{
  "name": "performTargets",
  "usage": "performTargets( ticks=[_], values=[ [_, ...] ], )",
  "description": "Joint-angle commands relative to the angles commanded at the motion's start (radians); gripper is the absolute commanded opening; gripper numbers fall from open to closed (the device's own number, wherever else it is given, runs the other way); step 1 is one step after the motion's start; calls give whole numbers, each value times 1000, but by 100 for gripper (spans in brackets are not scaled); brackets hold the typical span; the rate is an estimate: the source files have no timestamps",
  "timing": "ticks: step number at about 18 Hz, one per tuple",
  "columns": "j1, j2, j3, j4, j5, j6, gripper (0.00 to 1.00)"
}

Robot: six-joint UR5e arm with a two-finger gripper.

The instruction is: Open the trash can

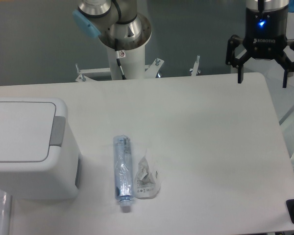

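At the left edge of the worktop [196, 127] stands the trash can [32, 171], a large boxy white bin with rounded corners, partly cut off by the frame on its left side. Its flat white lid [19, 129] lies closed and level, and the grey push bar [58, 131] runs along the lid's right edge, facing the middle of the worktop.

Just right of the bin, apart from it, a clear plastic bottle [122, 169] lies on its side, its length running from far to near, with the cap end towards the near edge. Beside the bottle, on its right and about touching it, sits a small crumpled clear wrapper [147, 181] with some print on it.

Well apart from all of these, above the far right corner of the worktop, hangs the tool [263, 78], black with a blue light on its body. Its two fingers are spread wide, pointing down, with nothing between them. The arm's base column [125, 49] rises behind the far edge of the worktop, near the middle, with a light blue joint cap on top.
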Motion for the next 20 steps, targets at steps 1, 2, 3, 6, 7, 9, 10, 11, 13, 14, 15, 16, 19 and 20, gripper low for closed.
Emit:
performTargets(
  ticks=[1,2,3,6,7,9,10,11,13,14,15,16,19,20],
  values=[
    [0,0,2,-2,0,-2,100],
    [0,2,0,-2,3,-2,100],
    [0,2,3,-2,3,-2,100],
    [-2,2,5,-3,3,-5,100],
    [-2,3,5,-3,3,-6,100],
    [-3,0,5,-3,-6,-17,100],
    [-17,0,8,-3,-12,-26,100],
    [-40,-2,11,-3,-15,-44,100],
    [-54,-2,11,-2,-17,-113,100],
    [-58,-3,11,-2,-17,-156,100],
    [-70,-9,12,-2,-15,-197,100],
    [-87,-12,14,9,-15,-239,100],
    [-136,-21,9,80,-15,-415,100],
    [-155,-28,11,96,-14,-484,100]
  ],
)
